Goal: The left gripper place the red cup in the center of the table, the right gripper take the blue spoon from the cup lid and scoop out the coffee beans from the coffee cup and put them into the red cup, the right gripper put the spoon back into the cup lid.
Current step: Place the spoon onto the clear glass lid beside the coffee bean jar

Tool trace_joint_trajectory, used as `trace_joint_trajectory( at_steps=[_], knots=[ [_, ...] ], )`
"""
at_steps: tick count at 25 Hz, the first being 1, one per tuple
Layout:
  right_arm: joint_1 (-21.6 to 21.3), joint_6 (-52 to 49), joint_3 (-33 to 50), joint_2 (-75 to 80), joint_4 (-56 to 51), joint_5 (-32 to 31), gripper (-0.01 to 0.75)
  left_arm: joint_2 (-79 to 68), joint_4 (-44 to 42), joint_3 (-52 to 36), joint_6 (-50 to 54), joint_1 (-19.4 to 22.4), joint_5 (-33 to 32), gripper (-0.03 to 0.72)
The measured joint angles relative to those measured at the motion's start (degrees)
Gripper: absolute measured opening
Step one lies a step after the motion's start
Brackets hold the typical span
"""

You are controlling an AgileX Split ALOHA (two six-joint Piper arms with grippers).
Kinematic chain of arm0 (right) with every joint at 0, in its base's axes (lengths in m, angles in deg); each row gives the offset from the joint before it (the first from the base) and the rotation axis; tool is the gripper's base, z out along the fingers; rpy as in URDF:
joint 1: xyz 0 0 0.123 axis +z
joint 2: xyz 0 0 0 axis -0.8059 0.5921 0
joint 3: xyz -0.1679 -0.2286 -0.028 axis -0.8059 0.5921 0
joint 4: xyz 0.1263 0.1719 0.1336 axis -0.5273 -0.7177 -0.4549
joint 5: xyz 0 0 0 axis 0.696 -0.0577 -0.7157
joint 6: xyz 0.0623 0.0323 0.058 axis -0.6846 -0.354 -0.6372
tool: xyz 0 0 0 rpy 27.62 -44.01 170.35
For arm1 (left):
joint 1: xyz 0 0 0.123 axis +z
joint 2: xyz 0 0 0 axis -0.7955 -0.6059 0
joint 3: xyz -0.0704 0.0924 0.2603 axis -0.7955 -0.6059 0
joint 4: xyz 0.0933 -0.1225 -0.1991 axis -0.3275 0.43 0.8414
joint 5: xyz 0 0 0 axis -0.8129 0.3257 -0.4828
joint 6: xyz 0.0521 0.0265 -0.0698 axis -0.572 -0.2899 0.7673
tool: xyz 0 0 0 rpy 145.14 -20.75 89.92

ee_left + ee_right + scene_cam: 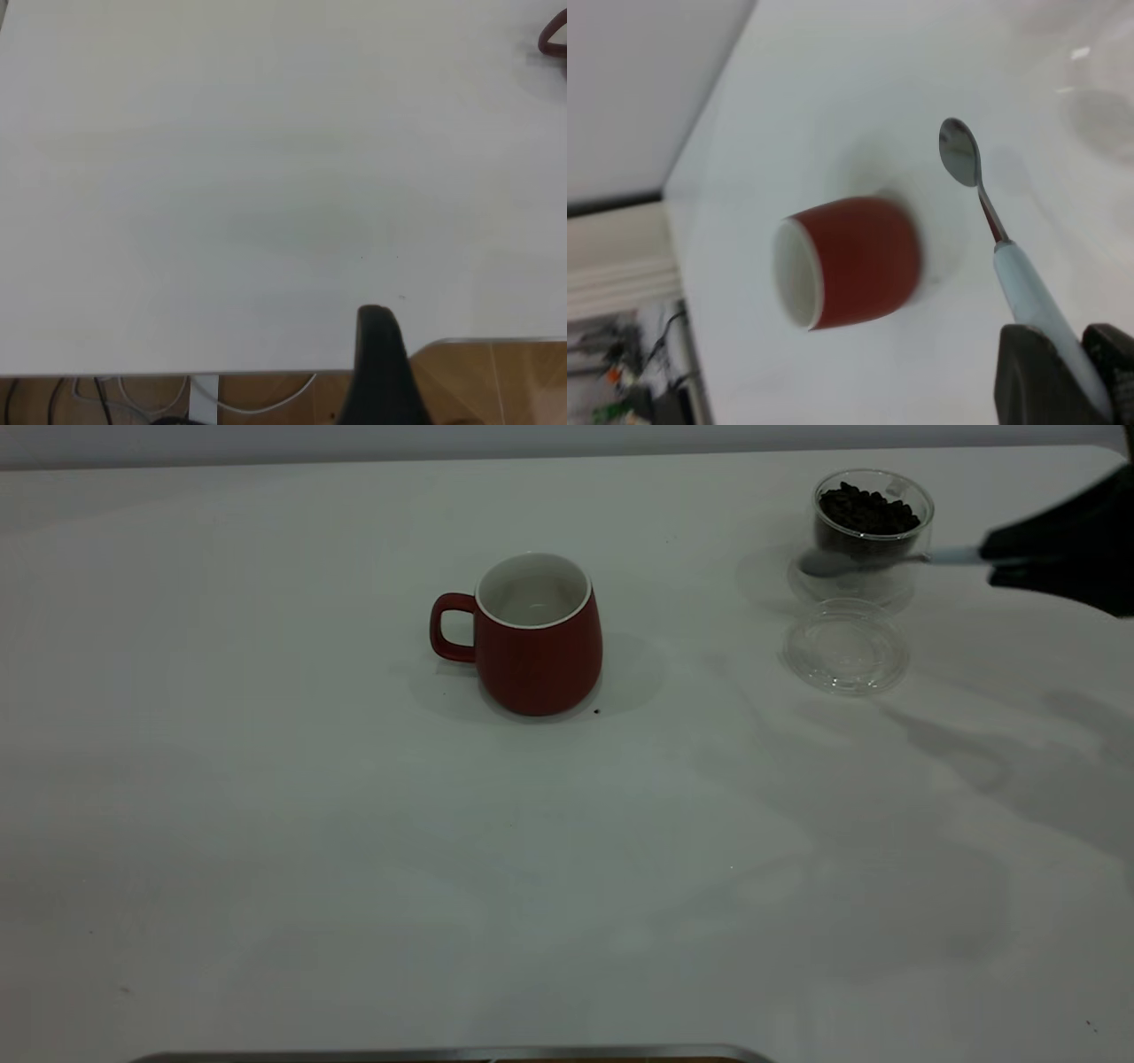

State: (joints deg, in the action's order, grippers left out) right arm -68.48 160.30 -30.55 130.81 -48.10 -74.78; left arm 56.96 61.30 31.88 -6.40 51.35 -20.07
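- Right gripper [997,558], at the table's [266,824] right edge, pinches the spoon [886,561] handle.
- Spoon bowl is empty, in front of the bean-filled glass cup [873,531].
- Lid [846,646] lies beside it.
- Mug [532,638] stands mid-table.
- Left gripper [381,372]: cannot tell whether open or closed.

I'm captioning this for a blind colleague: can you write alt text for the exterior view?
The right gripper holds the blue spoon level in front of the coffee cup of coffee beans. The empty cup lid lies just before it. The red cup stands mid-table.
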Motion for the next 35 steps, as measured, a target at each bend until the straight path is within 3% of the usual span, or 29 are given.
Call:
trace_joint_trajectory(
  at_steps=[5, 12, 35],
  knots=[
    [-1.2, 0.2, 0.4, 0.0, -0.1, 4.4, 0.113, 0.0, 0.0, 0.0, 0.0, 0.0, 0.0, 0.587],
    [-1.2, 0.2, -0.4, 3.6, -0.2, 6.1, 0.113, 0.0, 0.0, 0.0, 0.0, 0.0, 0.0, 0.587],
    [-1.2, 0.1, -14.5, 19.5, -0.3, -1.2, 0.113, 0.0, 0.0, 0.0, 0.1, 0.0, 0.0, 0.587]
  ],
)
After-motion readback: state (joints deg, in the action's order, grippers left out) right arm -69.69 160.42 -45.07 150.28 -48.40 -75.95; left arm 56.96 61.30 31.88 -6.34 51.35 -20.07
